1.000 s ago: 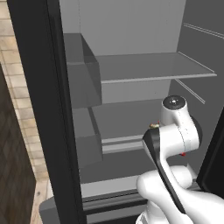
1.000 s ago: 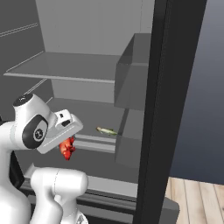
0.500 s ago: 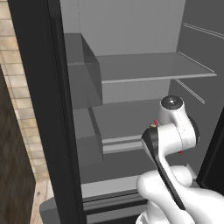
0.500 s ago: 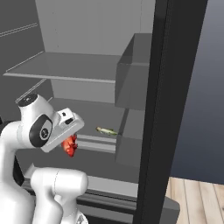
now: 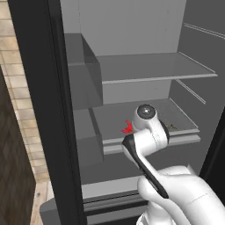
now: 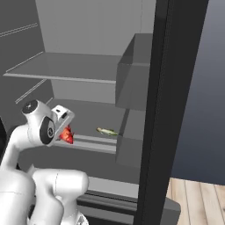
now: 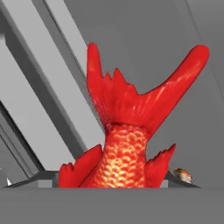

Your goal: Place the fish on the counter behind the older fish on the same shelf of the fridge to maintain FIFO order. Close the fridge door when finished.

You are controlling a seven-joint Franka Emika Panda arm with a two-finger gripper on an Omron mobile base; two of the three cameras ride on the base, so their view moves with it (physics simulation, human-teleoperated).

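The tall black fridge with its grey interior (image 5: 132,26) stands open, its tall black door panel (image 6: 169,110) rising at the right of the right base view, another black panel at the left of the left base view. Inside, the wide flat grey shelf with a lighter front lip (image 5: 149,141) runs below a thinner grey shelf (image 5: 154,70) higher up. The white arm reaches to the front lip of the wide shelf, and its pincer (image 6: 65,127) is closed on the small bright red-orange fish with a forked tail (image 7: 127,127), which is held above the shelf's front edge with its tail pointing away from the hand. The slim pale greenish-grey fish (image 6: 107,131) lies flat on the same shelf, apart from the red one, nearer the grey bins by the door
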